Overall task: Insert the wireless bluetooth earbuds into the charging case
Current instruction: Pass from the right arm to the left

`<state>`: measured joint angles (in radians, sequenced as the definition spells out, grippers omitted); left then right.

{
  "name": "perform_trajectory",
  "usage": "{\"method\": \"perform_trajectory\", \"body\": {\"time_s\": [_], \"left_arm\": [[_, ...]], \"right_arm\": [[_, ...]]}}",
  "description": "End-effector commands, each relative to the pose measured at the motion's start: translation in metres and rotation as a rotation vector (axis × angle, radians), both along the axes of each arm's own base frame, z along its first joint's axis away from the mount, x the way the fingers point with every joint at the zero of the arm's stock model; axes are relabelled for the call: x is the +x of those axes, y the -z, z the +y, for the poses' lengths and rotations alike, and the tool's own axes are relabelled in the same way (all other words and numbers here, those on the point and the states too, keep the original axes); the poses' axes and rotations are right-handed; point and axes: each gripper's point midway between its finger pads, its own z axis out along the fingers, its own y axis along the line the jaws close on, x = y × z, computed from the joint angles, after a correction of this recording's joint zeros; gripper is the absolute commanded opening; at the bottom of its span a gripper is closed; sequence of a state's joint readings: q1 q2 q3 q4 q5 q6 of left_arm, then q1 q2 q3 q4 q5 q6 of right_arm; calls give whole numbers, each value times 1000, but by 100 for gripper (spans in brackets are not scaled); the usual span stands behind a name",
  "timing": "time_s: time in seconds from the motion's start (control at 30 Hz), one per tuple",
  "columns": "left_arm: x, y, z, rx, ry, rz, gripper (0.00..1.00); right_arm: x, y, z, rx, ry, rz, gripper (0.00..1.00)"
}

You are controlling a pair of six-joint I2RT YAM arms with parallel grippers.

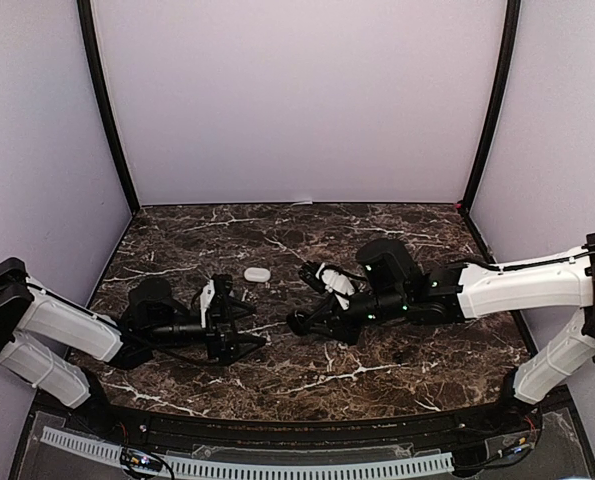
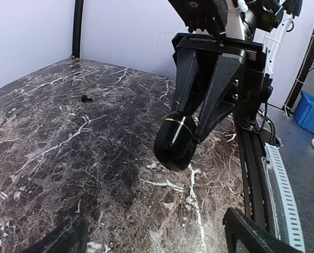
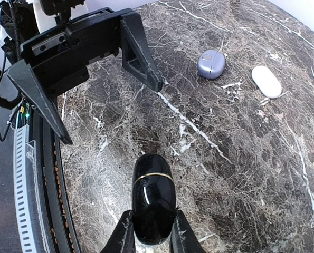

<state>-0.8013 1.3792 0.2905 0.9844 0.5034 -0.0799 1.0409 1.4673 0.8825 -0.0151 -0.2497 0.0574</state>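
We see the right end effector clamped on one end of a glossy black case, which points toward the left arm at the middle of the desk. The left end effector faces it with its fingers spread wide, gripping nothing. A purple case and a white case lie shut near each other, farther back. One tiny dark earbud lies alone toward the far right corner, well apart from both end effectors.
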Motion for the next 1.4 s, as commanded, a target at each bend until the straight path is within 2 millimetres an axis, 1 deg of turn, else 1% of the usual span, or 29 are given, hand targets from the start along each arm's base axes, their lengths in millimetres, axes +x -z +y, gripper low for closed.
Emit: {"method": "perform_trajectory", "body": {"time_s": [0.0,0.1,0.2,0.3,0.37,0.6,0.73,0.77,0.97,1.13,1.23,1.3,1.37], "left_arm": [[-9,-17,-4,-59,70,-74,92],[-14,-15,-7,-53,110,-76,91],[-25,-9,-10,-40,176,-96,86],[-27,4,-18,17,183,-100,83],[-27,7,-23,27,195,-93,83],[-32,14,-31,32,252,-47,78],[-31,19,-35,46,261,-23,76],[-31,19,-36,45,262,-23,75],[-36,19,-39,39,288,-25,71],[-43,20,-41,28,325,-25,64],[-43,20,-42,31,329,-22,61],[-43,20,-42,32,330,-24,55],[-43,20,-42,30,333,-28,48]], "right_arm": [[-3,-11,4,20,-36,-49,11],[-4,-6,7,-30,-69,-40,11],[-9,4,10,-81,-116,-6,11],[-12,11,14,-108,-137,17,11],[-15,15,17,-117,-152,22,11],[-20,8,22,-115,-187,11,11],[-25,4,25,-102,-213,8,11],[-25,13,26,-121,-216,19,11],[-27,15,31,-117,-232,23,11],[-28,10,37,-87,-250,23,10],[-30,8,41,-77,-262,25,10],[-30,8,42,-77,-264,25,10],[-29,9,42,-78,-264,26,10]]}}
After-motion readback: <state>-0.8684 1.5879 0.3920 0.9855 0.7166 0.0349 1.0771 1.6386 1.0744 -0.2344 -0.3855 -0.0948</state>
